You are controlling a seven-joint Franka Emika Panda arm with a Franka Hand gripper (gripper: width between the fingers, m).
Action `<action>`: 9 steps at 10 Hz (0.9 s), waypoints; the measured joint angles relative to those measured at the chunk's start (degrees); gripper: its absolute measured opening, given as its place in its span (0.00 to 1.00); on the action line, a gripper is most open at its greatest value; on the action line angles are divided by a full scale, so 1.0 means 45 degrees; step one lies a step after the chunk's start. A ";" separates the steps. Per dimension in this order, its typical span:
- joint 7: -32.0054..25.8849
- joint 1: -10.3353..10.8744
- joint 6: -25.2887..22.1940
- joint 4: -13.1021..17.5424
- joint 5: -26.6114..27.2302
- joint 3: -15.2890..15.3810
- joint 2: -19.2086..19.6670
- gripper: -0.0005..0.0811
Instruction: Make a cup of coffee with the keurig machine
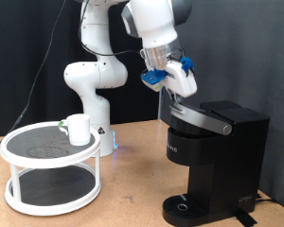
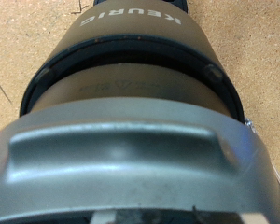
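Observation:
The black keurig machine (image 1: 215, 161) stands at the exterior view's right, its silver-rimmed lid (image 1: 201, 118) tilted partly open. My gripper (image 1: 177, 87), with blue parts on its body, hovers just above the lid's raised end; nothing shows between its fingers. The wrist view looks down on the lid's silver handle (image 2: 121, 154) and the machine's round black top with its logo (image 2: 131, 15); the fingertips just show at the bottom edge. The white cup (image 1: 78, 129) stands on the upper shelf of a round white rack (image 1: 33, 163) at the exterior view's left, far from the gripper.
The arm's white base (image 1: 93, 80) stands behind the rack. The wooden table (image 1: 133, 194) carries both machine and rack. The machine's drip tray (image 1: 185, 206) is bare. A dark curtain hangs behind.

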 joint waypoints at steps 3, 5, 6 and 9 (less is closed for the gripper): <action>0.0000 0.0000 0.0592 -0.0419 -0.0130 0.0050 0.0203 0.01; -0.0018 0.0000 0.0891 -0.0601 -0.0131 0.0061 0.0344 0.01; -0.0044 0.0000 0.1019 -0.0683 -0.0131 0.0068 0.0407 0.01; -0.0226 0.0003 0.1449 -0.0864 -0.0130 0.0089 0.0433 0.01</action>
